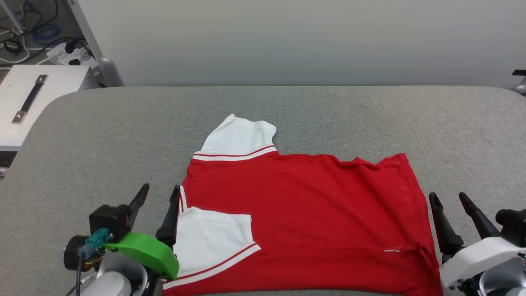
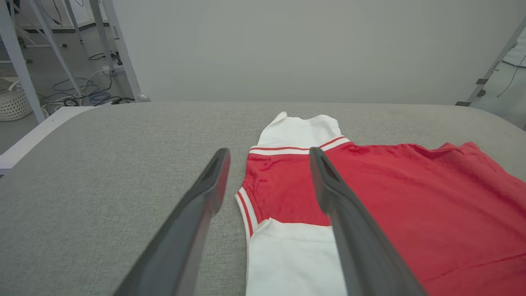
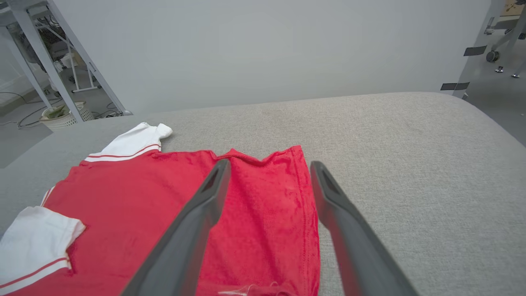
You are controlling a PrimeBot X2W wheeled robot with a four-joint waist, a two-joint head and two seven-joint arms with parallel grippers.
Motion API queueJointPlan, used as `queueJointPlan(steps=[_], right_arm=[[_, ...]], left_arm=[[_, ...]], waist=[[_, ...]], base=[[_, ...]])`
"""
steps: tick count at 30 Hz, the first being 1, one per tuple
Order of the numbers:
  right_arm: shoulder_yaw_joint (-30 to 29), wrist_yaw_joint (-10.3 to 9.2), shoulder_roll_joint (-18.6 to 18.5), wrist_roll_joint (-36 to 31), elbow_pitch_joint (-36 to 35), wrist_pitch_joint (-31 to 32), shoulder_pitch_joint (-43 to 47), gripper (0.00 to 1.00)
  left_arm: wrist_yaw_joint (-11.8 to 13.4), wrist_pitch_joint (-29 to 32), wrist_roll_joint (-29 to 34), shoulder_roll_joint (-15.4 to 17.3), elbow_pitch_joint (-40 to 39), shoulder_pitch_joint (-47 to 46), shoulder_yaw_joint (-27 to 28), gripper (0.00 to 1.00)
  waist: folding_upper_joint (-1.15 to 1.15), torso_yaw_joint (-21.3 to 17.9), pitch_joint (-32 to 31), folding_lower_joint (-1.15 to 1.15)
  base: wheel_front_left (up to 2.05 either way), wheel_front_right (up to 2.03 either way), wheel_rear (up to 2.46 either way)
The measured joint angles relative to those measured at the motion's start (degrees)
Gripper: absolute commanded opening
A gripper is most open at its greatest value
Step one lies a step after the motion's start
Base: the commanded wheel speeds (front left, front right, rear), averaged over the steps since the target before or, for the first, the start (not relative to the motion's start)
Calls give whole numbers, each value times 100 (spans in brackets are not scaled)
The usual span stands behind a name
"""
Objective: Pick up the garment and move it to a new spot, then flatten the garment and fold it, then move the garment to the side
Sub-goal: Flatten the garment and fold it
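Shirt (image 1: pixel 304 213) flat on table (image 1: pixel 102 135), between grippers. Left gripper (image 1: pixel 158 197) spread at collar edge; right gripper (image 1: pixel 452 203) spread beside hem. Nothing gripped.

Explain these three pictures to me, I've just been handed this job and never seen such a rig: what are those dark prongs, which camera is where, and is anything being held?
It is a two-armed robot; each pair of dark prongs is a pincer. The wide picture comes from its head, looking down on a grey padded table. There the left pincer is at lower left and the right pincer at lower right. The other two pictures come from cameras on the left and right wrists, looking along each pincer's own prongs. On the table lies the garment, a red shirt with white sleeves, plain side up, one sleeve folded onto the body. Both pincers are open and hold nothing; they sit at the garment's two side edges.
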Motion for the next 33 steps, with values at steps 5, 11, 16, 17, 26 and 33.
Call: queueJointPlan(steps=[5,11,16,17,26,33], right_arm=[[132,0,42,-204,-19,-533,-2,100],[189,0,176,-343,-13,-942,-103,100],[304,0,204,-405,35,-1061,-269,100],[330,0,208,-406,37,-1071,-304,100],[539,0,218,-410,-63,-1109,-716,100],[793,0,220,-399,-211,-1059,-1067,100]], left_arm=[[-231,-31,601,-368,-269,221,655,100],[-642,-32,1259,-839,-352,318,1258,100],[-1032,-32,1525,-1014,-8,38,1526,100],[-1080,-32,1552,-1007,99,-66,1537,100],[-1942,1382,1714,-495,1210,-1983,1072,100],[-2179,3200,1452,-152,1978,-3704,311,100]], waist=[[0,-74,107,0],[0,-155,290,0],[0,-261,506,0],[0,-283,548,0],[0,-545,1121,0],[0,-769,1620,0]], base=[[0,0,0],[0,0,0],[0,0,0],[0,0,0],[0,0,0],[0,0,0]])
